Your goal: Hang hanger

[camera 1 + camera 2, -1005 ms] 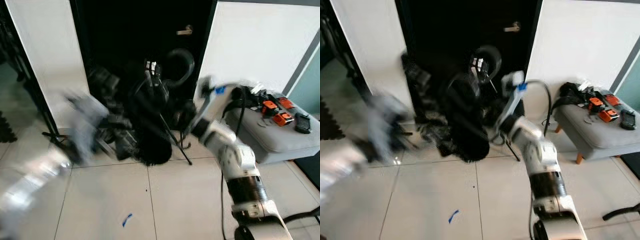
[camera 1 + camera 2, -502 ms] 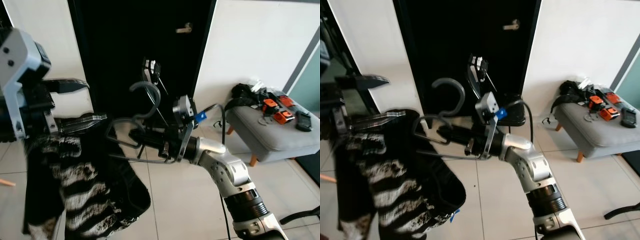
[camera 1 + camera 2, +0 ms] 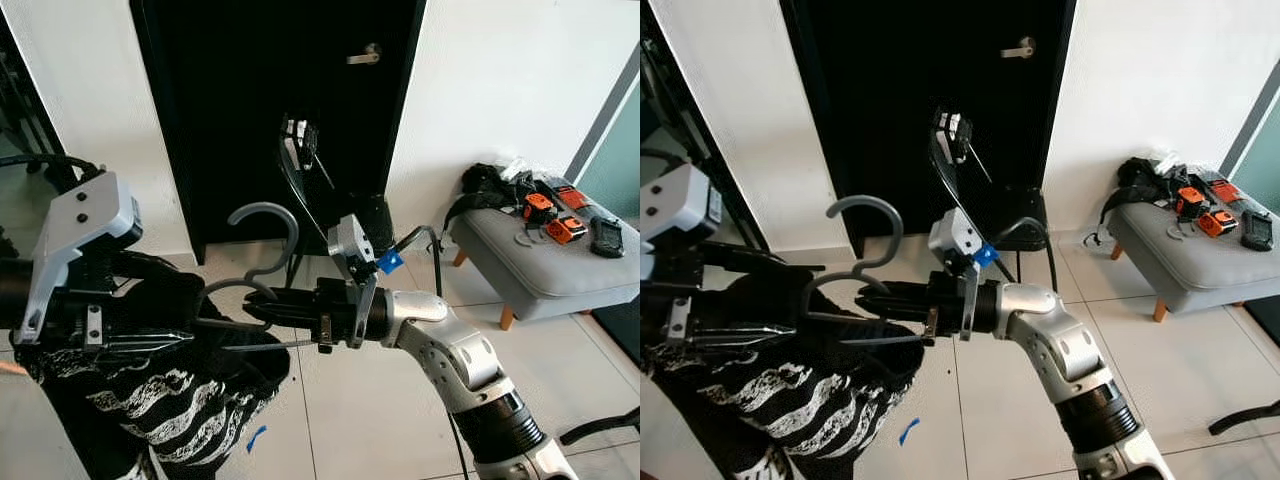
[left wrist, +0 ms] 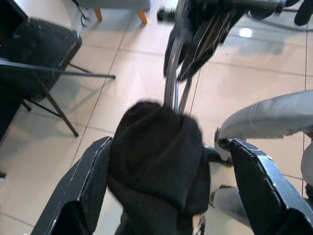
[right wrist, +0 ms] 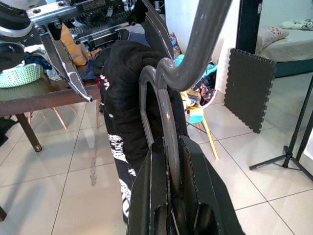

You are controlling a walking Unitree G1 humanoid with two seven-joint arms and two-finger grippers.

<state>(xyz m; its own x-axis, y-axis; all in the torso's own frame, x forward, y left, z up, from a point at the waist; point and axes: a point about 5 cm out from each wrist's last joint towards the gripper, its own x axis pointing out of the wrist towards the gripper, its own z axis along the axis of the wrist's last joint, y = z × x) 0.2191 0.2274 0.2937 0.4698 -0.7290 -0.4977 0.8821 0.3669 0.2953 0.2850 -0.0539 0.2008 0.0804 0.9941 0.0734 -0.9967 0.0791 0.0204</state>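
The right gripper [image 3: 902, 300] has its two black fingers pressed together on the grey hanger [image 3: 862, 262], pinching the wire just below the neck; in the right wrist view the hanger's stem [image 5: 168, 147] runs straight up between the clamped fingers. The hook curls upward just above the gripper, free of any rail. Just beyond the gripper, a black garment with white striping [image 3: 800, 395] drapes off the hanger's far shoulder and sags well below it.

On the far side of the hanger from the right gripper, the left gripper [image 3: 165, 325] has its fingers spread wide on either side of the garment's bunched top [image 4: 156, 161], one finger [image 4: 90, 186] on each flank, apparently cradling rather than squeezing it, though the cloth hides the contact.

Behind the hanger stands a dark doorway [image 3: 250, 100] with a black folding chair [image 3: 1015, 225] before it; well off to the hanger's right is a grey bench [image 3: 1200, 260].

The step in hand looks like carrying and steadying. Next it wants a rail or hook found, then the hanger lifted and its hook lowered over that, with the cloth kept on.
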